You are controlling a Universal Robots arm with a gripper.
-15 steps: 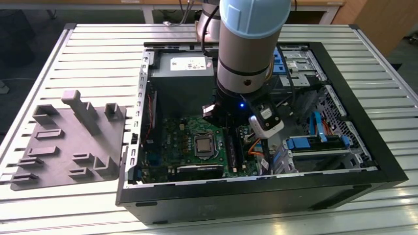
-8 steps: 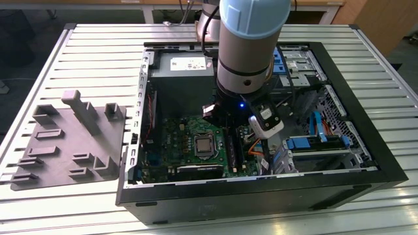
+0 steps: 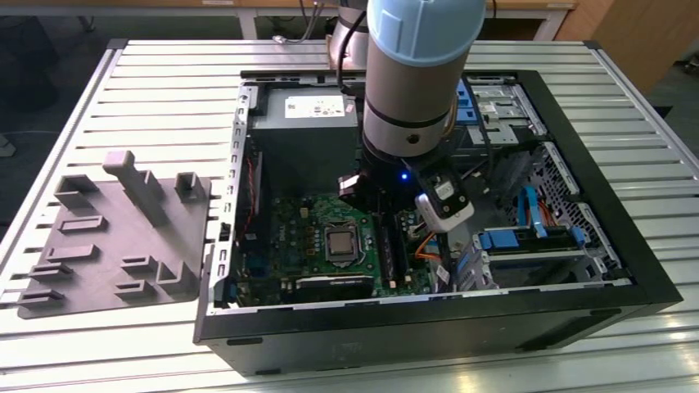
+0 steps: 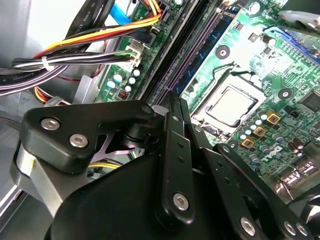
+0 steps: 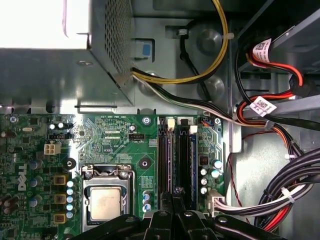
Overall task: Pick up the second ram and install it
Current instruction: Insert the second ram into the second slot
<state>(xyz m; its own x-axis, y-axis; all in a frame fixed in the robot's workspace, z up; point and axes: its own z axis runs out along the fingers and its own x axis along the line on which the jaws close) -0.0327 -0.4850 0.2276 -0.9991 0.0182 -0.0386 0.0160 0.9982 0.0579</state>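
Computer case (image 3: 437,323): lying on its side in the centre of the exterior view, open face up. We judge this is so the boards inside can be reached straight from above.

Arm (image 3: 421,74): comes in from the top centre of the frame and stands nearly upright over the case, wrist down inside it. That suits a straight push into a socket.

Grey tray (image 3: 110,246): middle left of the frame, just beside the case, with upright holders and shallow recesses. It is probably a stand for loose parts, set within the arm's reach.

Green board (image 3: 295,237): flat on the case floor, with the processor (image 3: 342,243) near its middle.

Black sockets (image 5: 182,160): a row of long sockets to the right of the processor in the first wrist view, running up the frame.

Pincer (image 4: 172,100): sits directly over these sockets, aligned with their run. It is closed, but we cannot tell whether it is gripping something thin.

Memory stick: not separable from the sockets. A thin strip with a purple sheen (image 4: 192,55) leads away from the pincer tip in the second wrist view and may be the stick seen edge-on. That is a judgement only.

Counter (image 3: 164,65): ribbed pale metal, with the slats running across the frame. Pale wooden furniture (image 3: 644,33) stands behind it at the top right.
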